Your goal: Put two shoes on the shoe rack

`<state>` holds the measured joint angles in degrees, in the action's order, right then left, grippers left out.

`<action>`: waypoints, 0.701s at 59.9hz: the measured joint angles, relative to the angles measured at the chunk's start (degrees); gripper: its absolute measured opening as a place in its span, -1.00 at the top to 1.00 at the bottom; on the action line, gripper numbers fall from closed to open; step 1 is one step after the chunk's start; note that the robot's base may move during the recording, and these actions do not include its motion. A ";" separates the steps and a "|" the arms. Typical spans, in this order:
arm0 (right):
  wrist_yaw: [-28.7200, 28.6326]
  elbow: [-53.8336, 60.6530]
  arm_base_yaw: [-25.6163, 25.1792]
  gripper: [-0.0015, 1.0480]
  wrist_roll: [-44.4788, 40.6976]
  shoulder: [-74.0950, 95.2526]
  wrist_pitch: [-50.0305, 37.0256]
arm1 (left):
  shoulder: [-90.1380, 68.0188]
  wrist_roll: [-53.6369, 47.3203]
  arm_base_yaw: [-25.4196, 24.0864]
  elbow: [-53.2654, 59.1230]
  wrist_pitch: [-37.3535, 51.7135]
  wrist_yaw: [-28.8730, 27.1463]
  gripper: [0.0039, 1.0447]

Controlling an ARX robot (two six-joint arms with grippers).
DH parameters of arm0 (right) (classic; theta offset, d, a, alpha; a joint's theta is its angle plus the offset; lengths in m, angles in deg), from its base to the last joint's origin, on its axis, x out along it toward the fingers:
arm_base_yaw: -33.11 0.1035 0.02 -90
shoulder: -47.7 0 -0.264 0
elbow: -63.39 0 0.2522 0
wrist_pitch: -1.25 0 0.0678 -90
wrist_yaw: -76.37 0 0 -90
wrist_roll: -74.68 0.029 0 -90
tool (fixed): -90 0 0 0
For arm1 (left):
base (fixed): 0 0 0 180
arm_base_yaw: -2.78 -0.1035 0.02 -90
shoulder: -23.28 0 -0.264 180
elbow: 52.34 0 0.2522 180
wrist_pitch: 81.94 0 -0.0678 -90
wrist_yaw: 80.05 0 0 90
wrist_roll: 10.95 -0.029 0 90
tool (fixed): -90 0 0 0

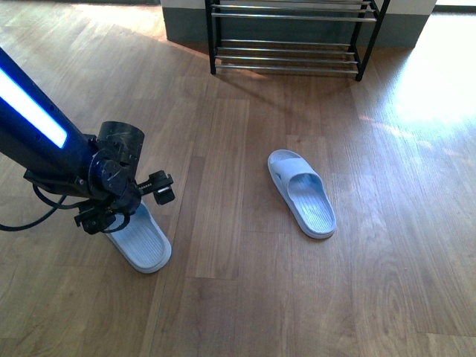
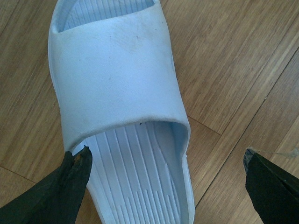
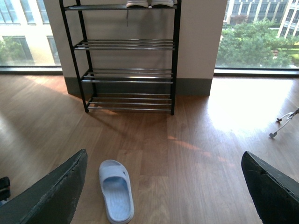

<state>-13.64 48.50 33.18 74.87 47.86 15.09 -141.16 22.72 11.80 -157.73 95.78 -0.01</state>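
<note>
left claw [image 2: 166,151] spread wide above pale blue sandal [image 2: 117,70]; right claw [image 3: 164,153] likewise spread, empty

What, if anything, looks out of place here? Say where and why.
Both slides lie on the floor, short of the rack. The right slide sits angled mid-floor. The left slide is far from it, under the open left gripper. They are neither paired nor shelved. Nothing looks spilled or damaged.
</note>
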 joint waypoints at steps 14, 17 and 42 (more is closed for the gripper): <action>0.00 0.00 0.00 -0.82 0.00 0.00 0.00 | 1.81 -1.86 0.20 3.65 -5.03 -0.50 -0.83; 0.00 0.00 0.00 -0.82 0.00 0.00 0.00 | 2.29 -3.26 0.15 4.72 -5.77 -1.62 -0.83; 0.00 0.00 0.00 -0.82 0.00 0.00 0.00 | 1.81 -15.02 -3.10 5.77 -0.68 -10.21 -0.83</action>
<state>-13.64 48.50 33.18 74.87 47.86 15.09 -139.34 7.71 8.70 -151.96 95.10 -10.22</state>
